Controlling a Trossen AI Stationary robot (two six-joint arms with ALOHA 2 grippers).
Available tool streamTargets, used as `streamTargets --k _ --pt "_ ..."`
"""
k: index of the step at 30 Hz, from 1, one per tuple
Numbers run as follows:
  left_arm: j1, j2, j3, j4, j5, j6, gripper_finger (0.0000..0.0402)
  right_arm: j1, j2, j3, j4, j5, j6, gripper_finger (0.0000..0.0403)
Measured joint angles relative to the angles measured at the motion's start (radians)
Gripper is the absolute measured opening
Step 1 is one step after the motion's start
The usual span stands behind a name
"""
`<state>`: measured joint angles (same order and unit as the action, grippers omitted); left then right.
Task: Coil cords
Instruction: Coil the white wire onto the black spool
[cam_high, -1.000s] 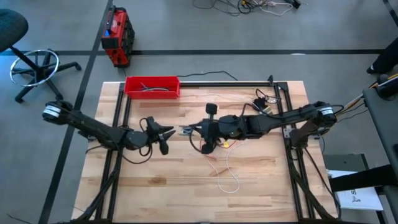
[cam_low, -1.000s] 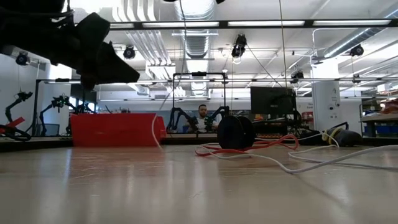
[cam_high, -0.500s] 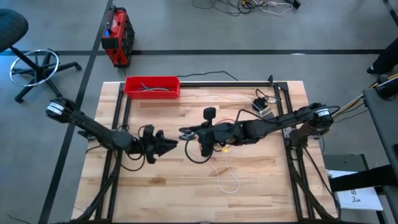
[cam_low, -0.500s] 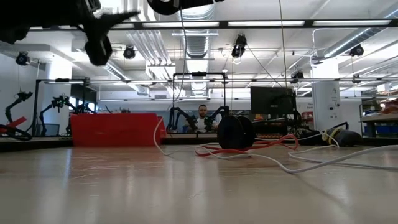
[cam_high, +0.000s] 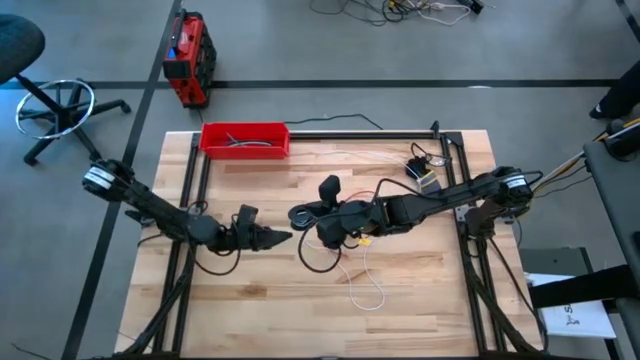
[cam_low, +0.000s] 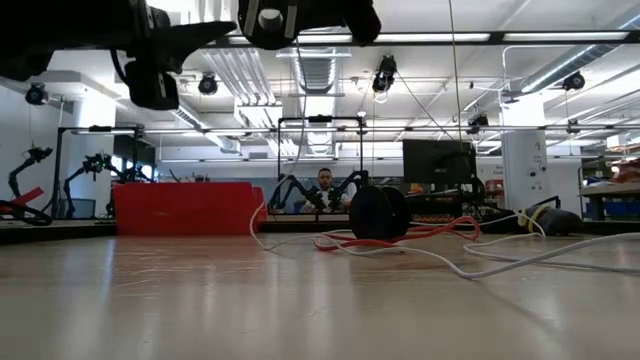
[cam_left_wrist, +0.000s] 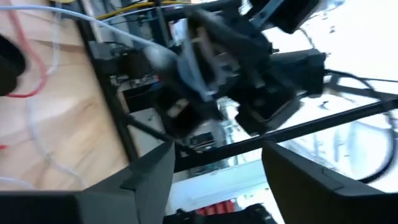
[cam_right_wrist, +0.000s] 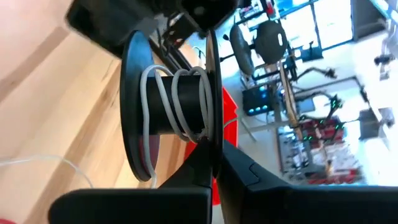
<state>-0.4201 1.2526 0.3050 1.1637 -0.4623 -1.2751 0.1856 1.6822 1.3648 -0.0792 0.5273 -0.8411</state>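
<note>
Right gripper (cam_high: 300, 214): has shifted left toward table centre, pinching a black spool (cam_right_wrist: 171, 109) carrying a few white cord (cam_high: 368, 270) turns; left gripper (cam_high: 278, 237): fingers spread, now nearer, just beside it; winding under way; slack trails nearward; red cord (cam_low: 440, 232) far right, uncoiled.

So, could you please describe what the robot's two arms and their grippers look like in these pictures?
Both arms are slim, dark, jointed links. The left arm has a white-banded joint at its outer end, as does the right arm. A black cable loops off each wrist. The left gripper has tapering dark fingers; the right gripper is equally dark, with flat-edged fingers.
</note>
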Motion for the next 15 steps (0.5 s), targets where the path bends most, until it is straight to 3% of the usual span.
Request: streamTargets --k 7,15 --pt "0.032 0.015 0.0 0.022 0.002 -0.054 0.0252 0.004 0.021 0.0 0.007 0.0 -0.128 0.0" --pt "0.046 0.069 0.0 0.021 0.028 -0.114 0.0185 0.004 0.031 0.0 0.035 0.0 -0.196 0.0"
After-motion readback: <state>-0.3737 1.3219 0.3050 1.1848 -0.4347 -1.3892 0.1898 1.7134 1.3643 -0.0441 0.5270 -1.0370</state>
